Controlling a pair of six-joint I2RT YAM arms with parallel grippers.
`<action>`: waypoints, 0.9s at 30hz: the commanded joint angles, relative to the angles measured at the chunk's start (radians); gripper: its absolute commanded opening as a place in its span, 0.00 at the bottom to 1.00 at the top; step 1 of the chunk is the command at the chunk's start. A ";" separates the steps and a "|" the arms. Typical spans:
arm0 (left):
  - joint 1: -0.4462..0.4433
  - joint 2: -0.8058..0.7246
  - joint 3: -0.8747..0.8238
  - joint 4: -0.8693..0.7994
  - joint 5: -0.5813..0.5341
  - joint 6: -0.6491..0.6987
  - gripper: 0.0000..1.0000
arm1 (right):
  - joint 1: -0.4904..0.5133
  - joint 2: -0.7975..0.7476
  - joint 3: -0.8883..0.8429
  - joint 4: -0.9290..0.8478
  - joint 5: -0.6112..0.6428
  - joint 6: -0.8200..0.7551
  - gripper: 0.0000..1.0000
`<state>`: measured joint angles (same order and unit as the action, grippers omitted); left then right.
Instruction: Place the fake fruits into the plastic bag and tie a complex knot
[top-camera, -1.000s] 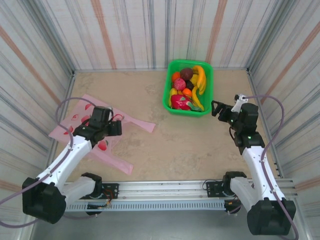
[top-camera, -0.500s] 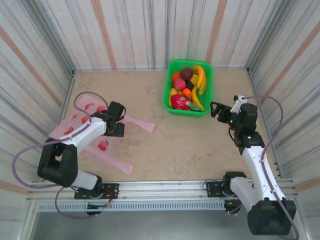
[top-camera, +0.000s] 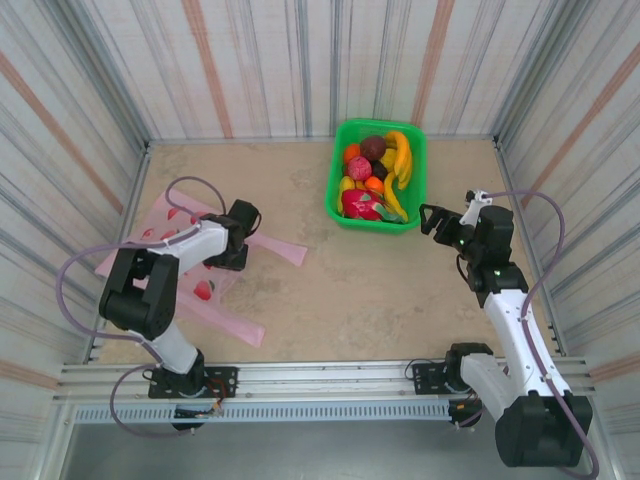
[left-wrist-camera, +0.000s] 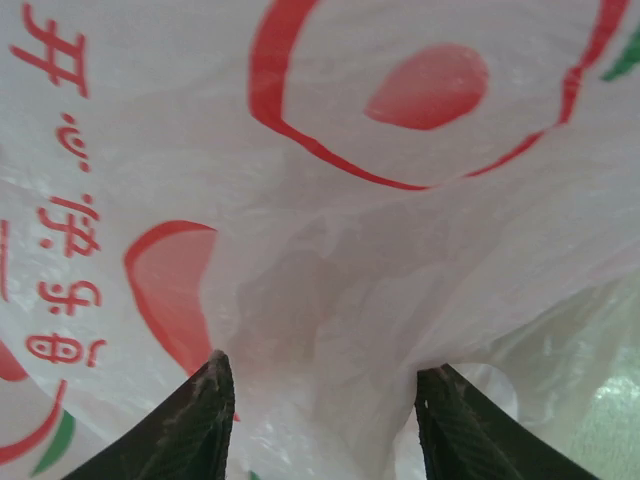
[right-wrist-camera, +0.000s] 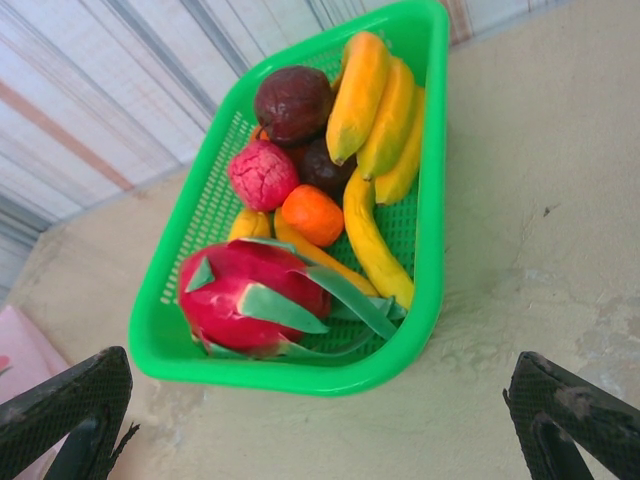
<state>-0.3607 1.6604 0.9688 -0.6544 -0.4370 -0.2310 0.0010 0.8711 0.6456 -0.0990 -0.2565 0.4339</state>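
Left gripper (left-wrist-camera: 320, 380) half-open astride a plastic bag (left-wrist-camera: 400, 180) pucker, nothing pinched, probably to lift its mouth; right gripper (right-wrist-camera: 315, 400) wide open, empty, facing fake fruits (right-wrist-camera: 375, 110) in green basket (right-wrist-camera: 432, 200).

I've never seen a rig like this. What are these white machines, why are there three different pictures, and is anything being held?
These are two white robot arms bolted at the near edge of a beige table. Each ends in a two-finger gripper. The wide picture looks down from above and behind them. The two close-ups come from small cameras on the wrists, so the dark shapes at the bottom are each arm's own fingers. On the left lies a thin pink plastic bag with red print. The left gripper sits right on it, fingers apart with bunched film between them. Further back, a bright green mesh basket holds glossy plastic fruits, among them yellow bananas and a red-pink dragon fruit. The right gripper hovers open before the basket, holding nothing.
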 joint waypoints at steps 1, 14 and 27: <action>-0.007 0.015 0.018 0.003 -0.041 0.006 0.38 | 0.006 0.002 0.026 0.010 -0.006 -0.014 0.99; 0.019 -0.220 0.199 -0.251 0.076 0.047 0.00 | 0.040 -0.023 0.009 0.047 -0.089 -0.004 0.99; 0.112 -0.255 0.644 -0.604 0.493 -0.044 0.00 | 0.453 0.109 -0.173 0.565 -0.054 0.127 0.99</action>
<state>-0.2539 1.3968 1.5673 -1.1484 -0.0990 -0.2413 0.3683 0.9218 0.4858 0.2493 -0.3401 0.5056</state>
